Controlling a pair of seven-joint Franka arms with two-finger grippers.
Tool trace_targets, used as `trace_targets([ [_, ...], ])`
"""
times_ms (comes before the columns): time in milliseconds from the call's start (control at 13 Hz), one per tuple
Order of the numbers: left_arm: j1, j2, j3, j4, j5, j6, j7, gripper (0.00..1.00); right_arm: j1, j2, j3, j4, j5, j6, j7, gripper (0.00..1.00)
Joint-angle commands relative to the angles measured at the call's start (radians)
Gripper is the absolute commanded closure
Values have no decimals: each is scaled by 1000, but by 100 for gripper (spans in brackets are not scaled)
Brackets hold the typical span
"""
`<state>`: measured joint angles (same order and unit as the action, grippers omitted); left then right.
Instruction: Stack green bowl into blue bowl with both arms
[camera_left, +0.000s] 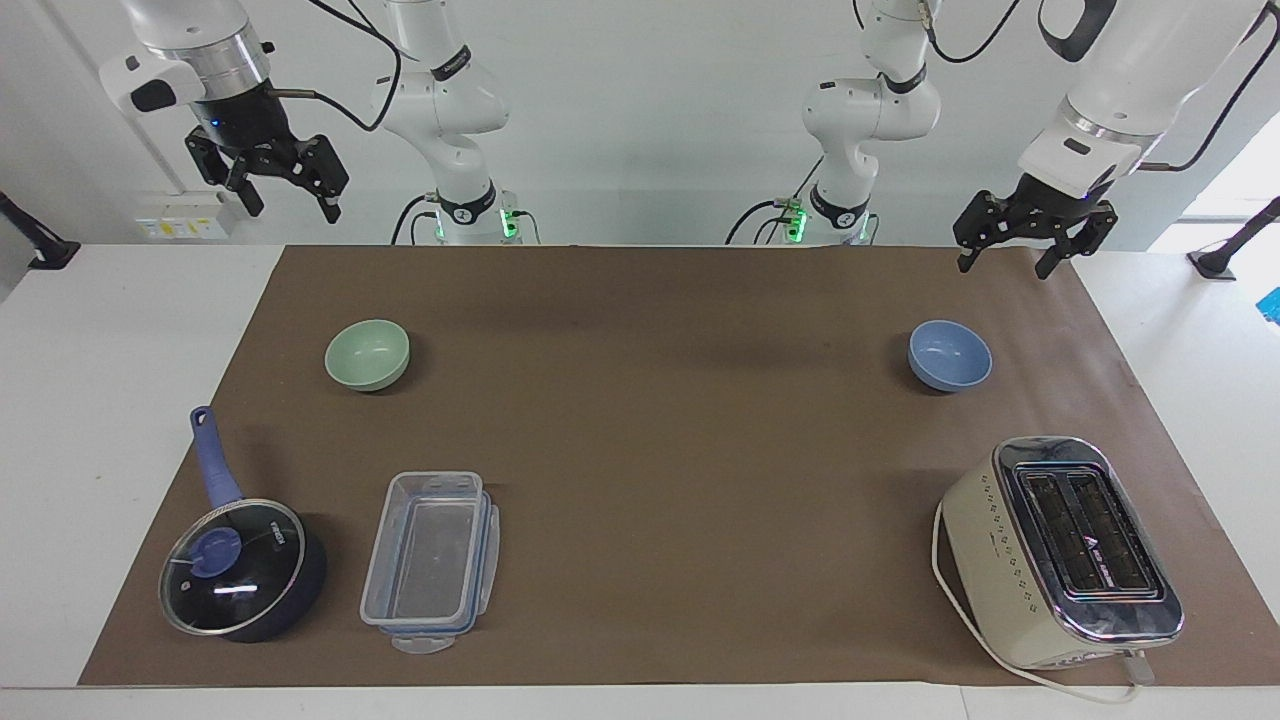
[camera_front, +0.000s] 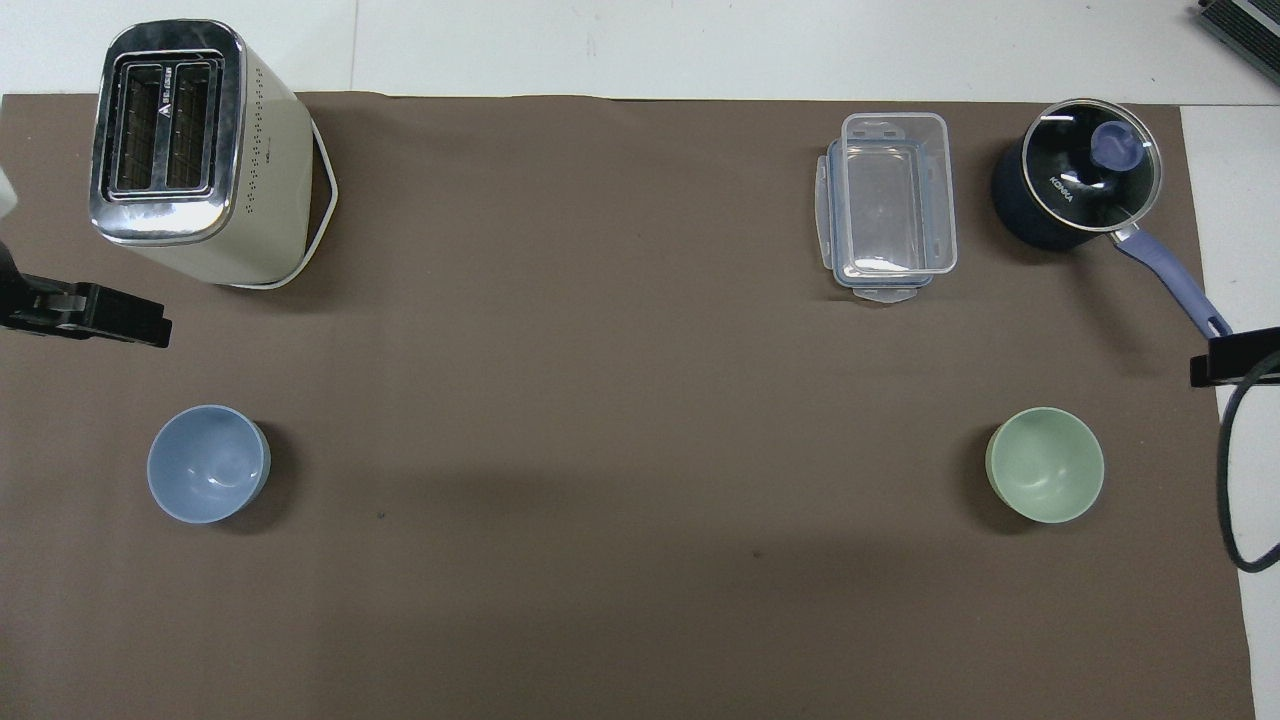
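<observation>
The green bowl stands upright and empty on the brown mat toward the right arm's end of the table. The blue bowl stands upright and empty toward the left arm's end, about as near to the robots as the green bowl. My right gripper hangs open and empty high up, over the mat's side near the green bowl. My left gripper hangs open and empty above the mat's edge near the blue bowl. Only their tips show in the overhead view.
A cream toaster stands farther from the robots than the blue bowl. A clear plastic container and a dark blue saucepan with glass lid stand farther than the green bowl. A brown mat covers the table.
</observation>
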<state>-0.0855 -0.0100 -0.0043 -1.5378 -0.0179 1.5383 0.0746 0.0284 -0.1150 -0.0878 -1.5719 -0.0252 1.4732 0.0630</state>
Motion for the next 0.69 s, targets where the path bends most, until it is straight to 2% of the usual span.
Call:
trace_targets([
  [0, -3, 2, 0, 15, 16, -14, -4, 0, -11, -3, 5, -5, -4, 16, 1, 0],
  [615, -14, 4, -6, 16, 19, -9, -9, 0, -11, -5, 5, -7, -4, 16, 1, 0],
])
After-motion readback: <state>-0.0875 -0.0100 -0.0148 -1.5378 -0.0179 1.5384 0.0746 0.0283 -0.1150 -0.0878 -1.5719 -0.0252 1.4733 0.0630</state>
